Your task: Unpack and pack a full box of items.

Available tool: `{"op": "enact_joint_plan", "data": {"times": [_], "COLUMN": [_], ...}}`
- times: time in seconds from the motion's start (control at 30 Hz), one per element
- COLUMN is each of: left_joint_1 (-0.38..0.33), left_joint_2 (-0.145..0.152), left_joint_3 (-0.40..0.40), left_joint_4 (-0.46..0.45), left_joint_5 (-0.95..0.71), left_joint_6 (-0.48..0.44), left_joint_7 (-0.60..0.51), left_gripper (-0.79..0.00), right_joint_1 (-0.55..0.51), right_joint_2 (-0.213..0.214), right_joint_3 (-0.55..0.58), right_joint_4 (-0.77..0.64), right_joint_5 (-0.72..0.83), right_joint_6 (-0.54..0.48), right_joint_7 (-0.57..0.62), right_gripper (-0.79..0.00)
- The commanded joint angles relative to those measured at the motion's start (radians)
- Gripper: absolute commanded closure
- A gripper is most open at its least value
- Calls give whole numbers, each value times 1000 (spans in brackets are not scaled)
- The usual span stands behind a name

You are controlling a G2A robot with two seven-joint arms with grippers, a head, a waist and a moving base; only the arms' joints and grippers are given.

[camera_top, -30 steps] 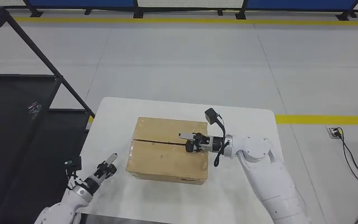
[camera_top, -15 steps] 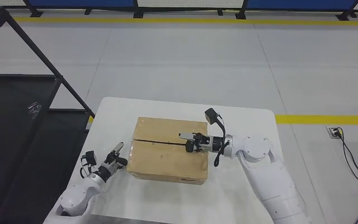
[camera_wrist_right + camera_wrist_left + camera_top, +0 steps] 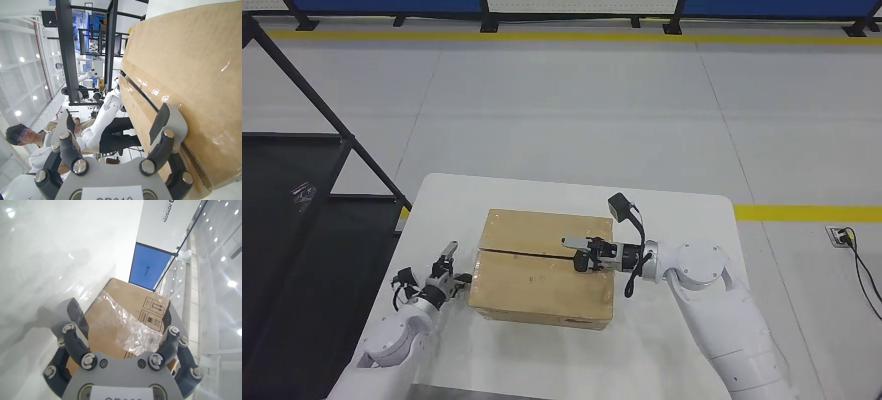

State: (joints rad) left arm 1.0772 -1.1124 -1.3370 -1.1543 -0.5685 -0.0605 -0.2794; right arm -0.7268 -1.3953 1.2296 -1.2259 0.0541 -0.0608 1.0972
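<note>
Lying flat, box [image 3: 532, 295] spans left-right.

White arm shells [image 3: 739, 330], black wrist cable [image 3: 641, 238], grey right end effector [image 3: 116, 109] with black ribbed pads [image 3: 157, 121], silver screws [image 3: 79, 165]

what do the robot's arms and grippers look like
Both arms are glossy white shells, as on the right arm. The left gripper and right gripper match: grey base plate with silver screws, black linkage bars, pale grey fingers with black ribbed pads, and a white printed label. A black camera block with a looping black cable sits at the right wrist.
</note>
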Motion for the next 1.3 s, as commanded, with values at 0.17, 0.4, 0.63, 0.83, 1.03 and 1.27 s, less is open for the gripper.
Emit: {"op": "enact_joint_plan", "data": {"times": [0.17, 0.4, 0.63, 0.83, 1.03, 1.27], "left_joint_1": [-6, 85, 153, 164, 164, 155], "left_joint_2": [-10, -3, 2, 3, -2, -6], "left_joint_3": [-16, -89, -171, -206, -223, -255], "left_joint_4": [-23, -160, -267, -291, -301, -311], "left_joint_5": [69, 212, 247, 258, 256, 241], "left_joint_6": [-113, -229, -228, -199, -186, -173], "left_joint_7": [163, 318, 356, 332, 329, 335], "left_gripper": [-785, -785, -785, -785, -785, -785], "right_joint_1": [0, 0, 0, -17, -21, -11], "right_joint_2": [0, 0, 0, 0, 2, 5], "right_joint_3": [0, 0, 0, -7, -18, -27], "right_joint_4": [0, 0, 0, -13, -7, 17], "right_joint_5": [0, 0, 0, -5, 11, 14], "right_joint_6": [0, 0, 0, 5, 19, 48], "right_joint_7": [0, 0, 0, -34, -69, -108], "right_gripper": [-785, -785, -785, -785, -785, -785]}}
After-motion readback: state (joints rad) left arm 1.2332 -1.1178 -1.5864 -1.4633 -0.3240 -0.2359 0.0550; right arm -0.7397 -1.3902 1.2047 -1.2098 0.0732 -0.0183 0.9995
